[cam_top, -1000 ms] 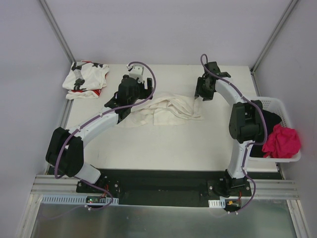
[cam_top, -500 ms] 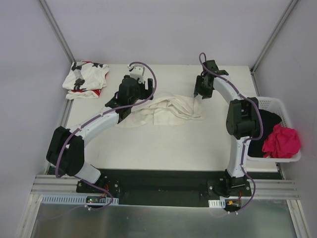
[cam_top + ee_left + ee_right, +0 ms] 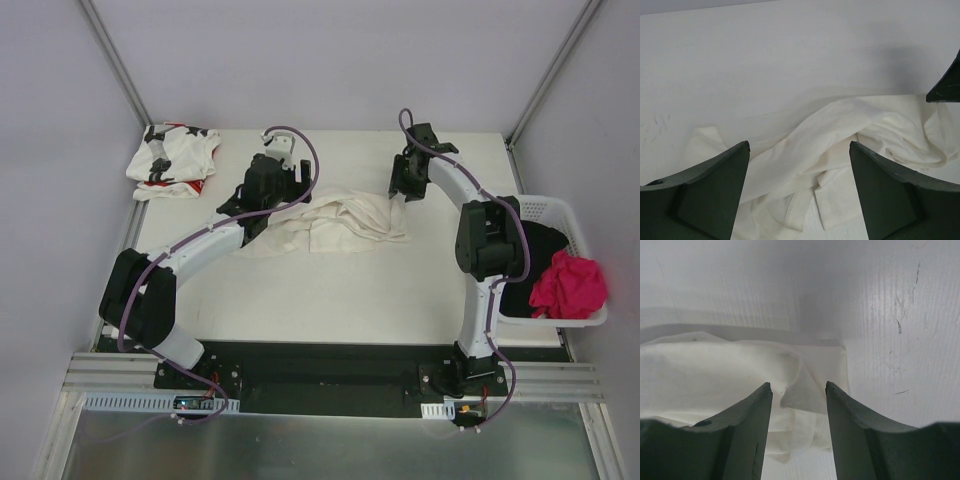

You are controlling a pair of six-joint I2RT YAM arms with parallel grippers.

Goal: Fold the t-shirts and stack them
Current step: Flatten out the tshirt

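since the cream t-shirt (image 3: 340, 222) lies crumpled, your left pincer (image 3: 799, 145) and right pincer (image 3: 798, 385) hang spread and empty over its far edge, likely to flatten it.

A white basket (image 3: 557, 203) sits at the table (image 3: 340, 285) edge, right side; pink cloth (image 3: 568, 285), perhaps black fabric (image 3: 545, 245), inside.

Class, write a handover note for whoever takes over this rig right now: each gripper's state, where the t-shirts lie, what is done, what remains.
Left gripper: open, holding nothing, above the left part of the cream t-shirt.
Right gripper: open, holding nothing, above that shirt's far right corner.
Cream t-shirt: crumpled mid-table.
Star-print t-shirt: folded, on a stack at the far left corner, apart from the other.
Done: folded t-shirts stacked at the far left corner.
Left: flatten and fold the cream t-shirt, fold the clothes in the basket, stack them.
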